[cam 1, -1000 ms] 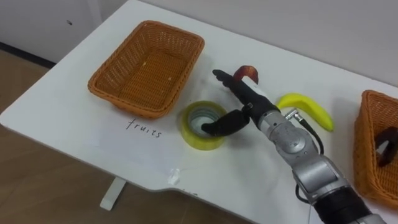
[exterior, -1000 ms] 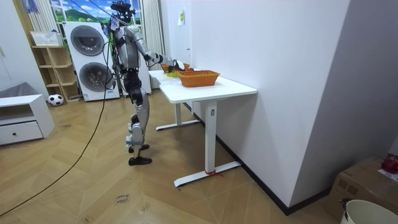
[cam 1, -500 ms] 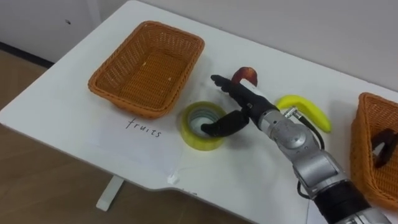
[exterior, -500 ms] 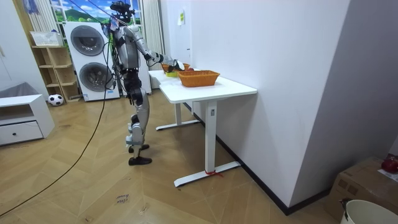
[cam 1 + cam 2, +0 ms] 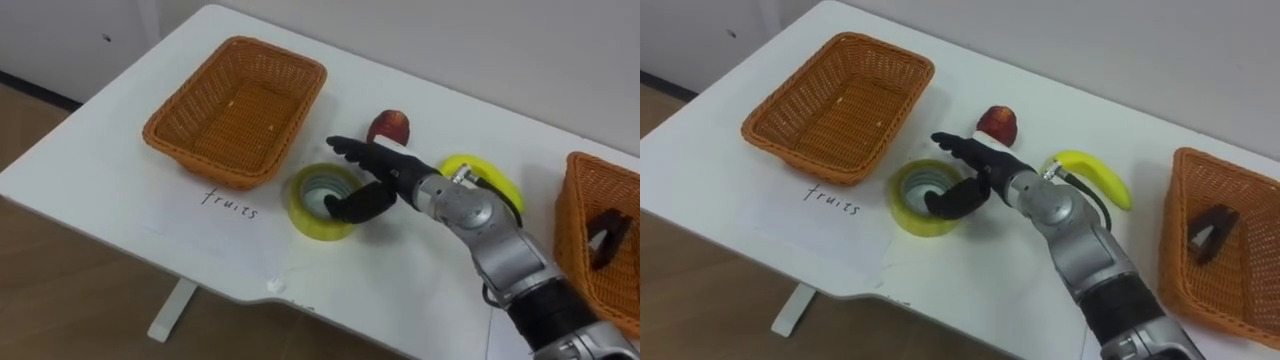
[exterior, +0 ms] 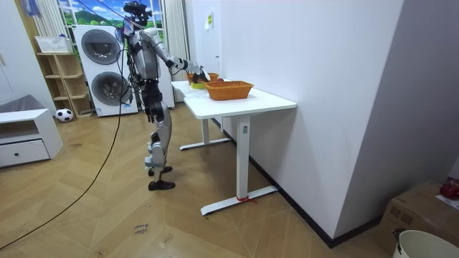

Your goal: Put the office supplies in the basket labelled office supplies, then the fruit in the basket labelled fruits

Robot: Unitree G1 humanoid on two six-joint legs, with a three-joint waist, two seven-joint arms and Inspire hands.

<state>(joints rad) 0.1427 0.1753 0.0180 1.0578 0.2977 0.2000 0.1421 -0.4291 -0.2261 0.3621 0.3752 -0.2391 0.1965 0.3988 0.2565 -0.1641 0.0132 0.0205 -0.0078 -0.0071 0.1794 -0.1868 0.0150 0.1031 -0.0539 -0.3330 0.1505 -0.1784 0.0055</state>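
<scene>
The white table carried a wicker basket at each end. The left-hand basket was empty. The right-hand basket had one small black item lying in it, perhaps a clip, though I could not make it out for sure. Between them, well apart from either basket's inside, lay the banana, the yellow tape roll and the red apple.

The robot's right hand hung over the roll's far edge. Its fingers were stretched out nearly straight above the roll, and its thumb dipped down toward the hollow core. Nothing was clamped yet — the roll sat flat on the table, just beside the left basket's near corner.

To my eye that roll would be an easy thing to lift: light, stiff and not at all fragile. But its outer face looked glossy and likely slippery. The sound hold seemed to be across the ring's wall, thumb inside the core and fingers on the outside — a pinch over the flat top would probably skid. Being office goods, it belonged in the right-hand basket, a long carry across the table past the fruit.
</scene>
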